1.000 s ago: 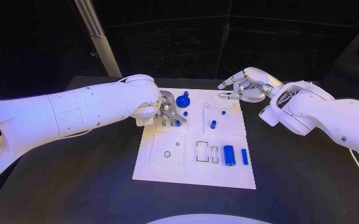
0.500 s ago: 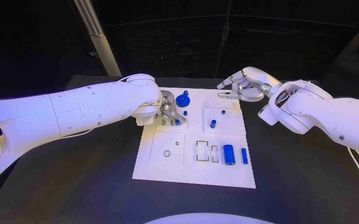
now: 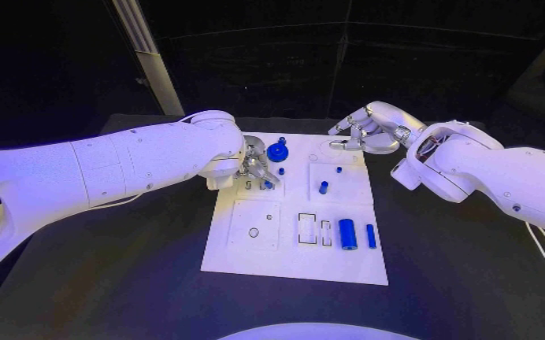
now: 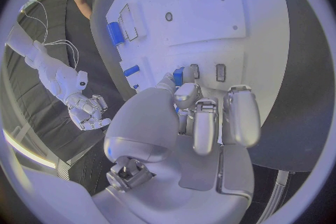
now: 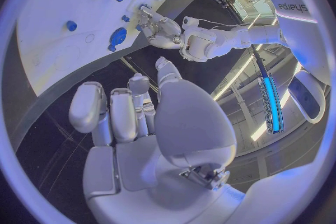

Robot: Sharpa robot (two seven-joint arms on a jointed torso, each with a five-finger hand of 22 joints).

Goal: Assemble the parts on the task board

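In the head view the left hand (image 3: 254,168) sits left of centre over the upper left part of the white task board (image 3: 261,257), fingers curled down, fingertips (image 4: 183,95) at a small blue part (image 4: 178,75) by the slots; whether they grip it I cannot tell. Just right, a round blue knob (image 3: 278,151) stands on the board. Lower right of centre lie a thick blue cylinder (image 3: 347,234) and a thin blue bar (image 3: 370,235). The right hand (image 3: 365,134) hovers at the board's upper right corner, fingers apart, holding nothing.
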